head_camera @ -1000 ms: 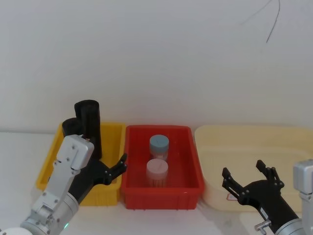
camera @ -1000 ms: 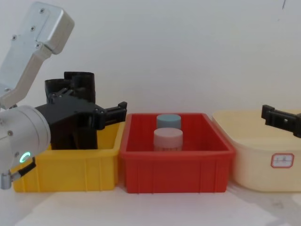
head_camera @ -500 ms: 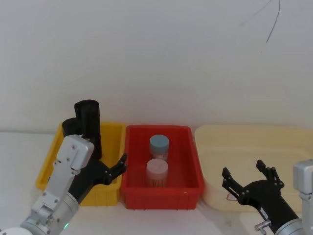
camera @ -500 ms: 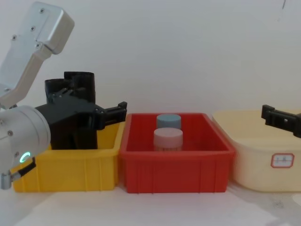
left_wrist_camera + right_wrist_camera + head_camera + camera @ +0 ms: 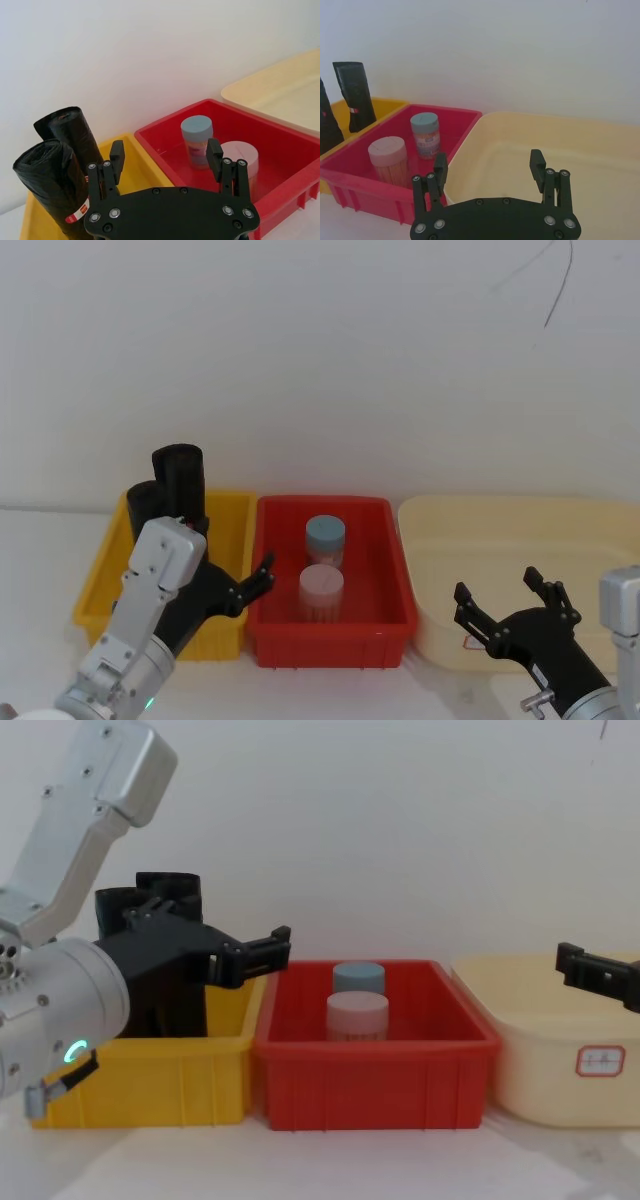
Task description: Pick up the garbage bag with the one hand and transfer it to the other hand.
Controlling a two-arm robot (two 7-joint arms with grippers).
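Garbage bag (image 5: 180, 485) is stood upright in the back left corner of the yellow bin (image 5: 98, 575), ungrasped. Left gripper (image 5: 165, 152) is held spread wide over that bin's right edge. Right gripper (image 5: 497, 587) is held released over the cream tub's (image 5: 520, 504) front edge.

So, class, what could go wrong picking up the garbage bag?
1. The open left gripper may catch both rolls: the tall black glossy garbage bag roll stands beside a second black roll in the yellow plastic bin.
2. A nudge could topple either roll.
The right gripper hovers near the cream tub.
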